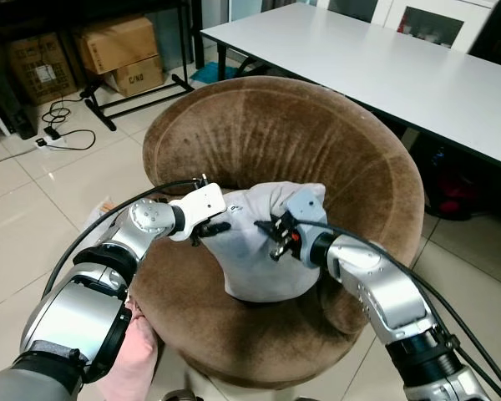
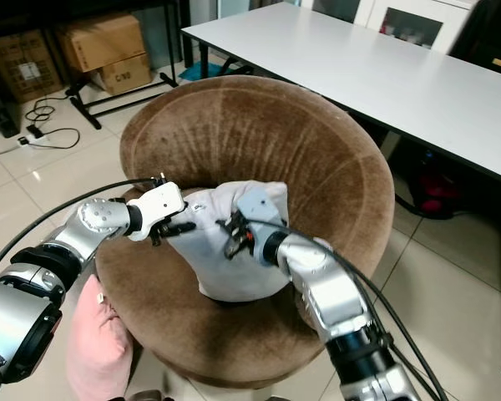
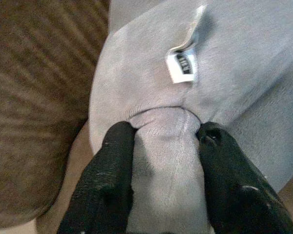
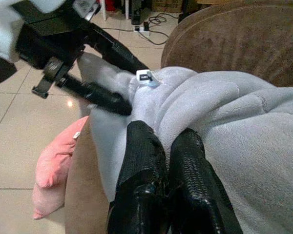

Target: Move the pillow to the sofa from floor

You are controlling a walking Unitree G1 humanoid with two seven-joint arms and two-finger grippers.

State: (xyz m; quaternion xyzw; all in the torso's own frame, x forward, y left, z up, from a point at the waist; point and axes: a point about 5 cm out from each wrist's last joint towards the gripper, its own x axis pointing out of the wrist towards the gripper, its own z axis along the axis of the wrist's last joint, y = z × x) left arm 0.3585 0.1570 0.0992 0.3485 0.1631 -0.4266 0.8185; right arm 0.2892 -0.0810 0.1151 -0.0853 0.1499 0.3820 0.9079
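Observation:
A grey pillow (image 1: 263,251) rests on the seat of the round brown sofa chair (image 1: 334,142). My left gripper (image 1: 215,225) is shut on a fold at the pillow's left edge; the left wrist view shows the fabric (image 3: 166,161) pinched between both fingers (image 3: 107,175), with a small white tag (image 3: 181,66) just beyond. My right gripper (image 1: 274,238) sits at the pillow's upper middle with its fingers (image 4: 144,161) close together on a fold of the grey fabric.
A pink pillow (image 2: 96,347) lies on the tiled floor at the chair's left front. A white table (image 1: 376,58) stands behind the chair on the right. Cardboard boxes (image 1: 121,50), a black stand and cables (image 1: 63,125) occupy the floor at the back left.

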